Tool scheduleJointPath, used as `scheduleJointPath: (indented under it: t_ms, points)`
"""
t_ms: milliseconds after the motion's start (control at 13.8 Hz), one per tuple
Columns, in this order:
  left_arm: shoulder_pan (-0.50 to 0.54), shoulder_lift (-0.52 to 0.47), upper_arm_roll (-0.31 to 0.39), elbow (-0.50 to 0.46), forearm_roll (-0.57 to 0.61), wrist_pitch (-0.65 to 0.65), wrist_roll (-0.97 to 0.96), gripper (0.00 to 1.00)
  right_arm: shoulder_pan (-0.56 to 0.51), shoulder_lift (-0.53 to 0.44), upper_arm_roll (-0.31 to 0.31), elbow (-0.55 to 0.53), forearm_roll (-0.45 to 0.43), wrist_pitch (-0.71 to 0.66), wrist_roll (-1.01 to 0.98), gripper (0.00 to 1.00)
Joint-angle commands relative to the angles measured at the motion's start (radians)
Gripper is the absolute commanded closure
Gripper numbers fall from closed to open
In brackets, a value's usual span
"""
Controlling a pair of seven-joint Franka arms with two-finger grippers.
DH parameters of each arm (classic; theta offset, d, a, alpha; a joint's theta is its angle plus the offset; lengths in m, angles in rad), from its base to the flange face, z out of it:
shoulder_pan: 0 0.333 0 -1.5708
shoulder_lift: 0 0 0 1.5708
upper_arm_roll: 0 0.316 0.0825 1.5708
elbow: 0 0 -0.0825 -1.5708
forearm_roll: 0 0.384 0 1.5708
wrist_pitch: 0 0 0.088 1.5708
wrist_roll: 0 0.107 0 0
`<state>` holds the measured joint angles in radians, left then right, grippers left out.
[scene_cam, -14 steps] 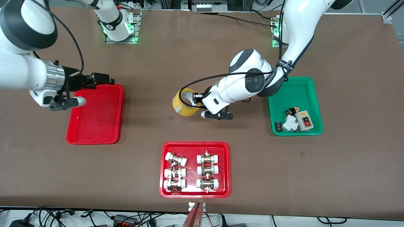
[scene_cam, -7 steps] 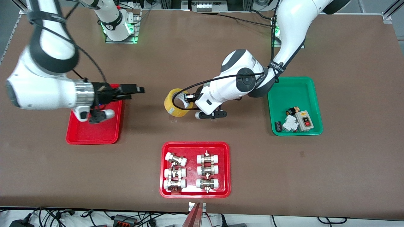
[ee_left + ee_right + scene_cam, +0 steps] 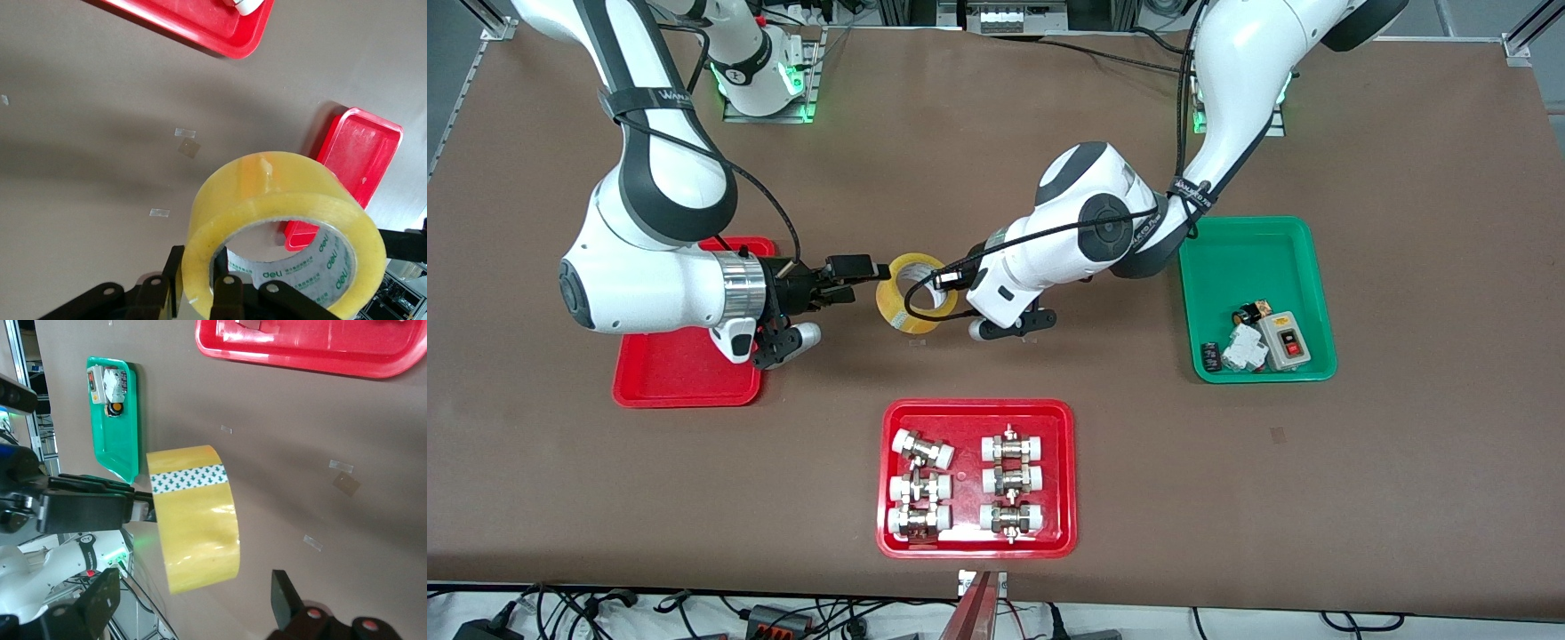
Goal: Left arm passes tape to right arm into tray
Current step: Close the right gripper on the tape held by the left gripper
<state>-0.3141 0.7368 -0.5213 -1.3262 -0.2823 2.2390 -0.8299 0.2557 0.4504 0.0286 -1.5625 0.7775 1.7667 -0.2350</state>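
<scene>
Tray (image 3: 685, 378): plain red, under the right arm. Tape (image 3: 911, 293): rigid, light, likely slick; held above bare table, left gripper (image 3: 938, 283) clamped on its wall. Right gripper (image 3: 854, 277): spread wide beside it; take the free wall.

A robotics lab: two white arms (image 3: 649, 284) bolted to a brown-matted desk (image 3: 1405, 444), aluminium framing, power cables (image 3: 783, 613) along the edge, sorted parts trays (image 3: 976, 477).

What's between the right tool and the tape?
Nothing: front view shows only a bare gap over the table between the open right tool and the tape.
</scene>
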Motion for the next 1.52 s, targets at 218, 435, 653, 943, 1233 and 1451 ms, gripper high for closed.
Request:
scheduleJointPath:
  t_ms: [218,435,653,943,1233,1451]
  points:
    - [-0.008,0.015,0.001,0.041,-0.012,-0.005,0.034,0.99,0.01,0.039,-0.004,0.009,0.095,0.06,-0.053,0.0]
    - [-0.008,0.015,0.001,0.041,-0.012,-0.005,0.034,0.99,0.01,0.04,-0.004,0.009,0.101,0.062,-0.053,0.0]
    - [-0.007,0.015,0.001,0.041,-0.012,-0.005,0.034,0.98,0.01,0.041,-0.006,0.009,0.1,0.065,-0.053,0.24]
    - [-0.005,0.015,0.003,0.041,-0.014,-0.005,0.032,0.98,0.01,0.041,-0.006,0.01,0.092,0.065,-0.055,0.91]
    - [-0.003,0.015,0.003,0.041,-0.014,-0.005,0.034,0.98,0.008,0.041,-0.006,0.012,0.091,0.063,-0.053,1.0]
    - [-0.002,0.016,0.003,0.042,-0.02,-0.007,0.028,0.86,0.008,0.041,-0.006,0.013,0.089,0.063,-0.055,1.0]
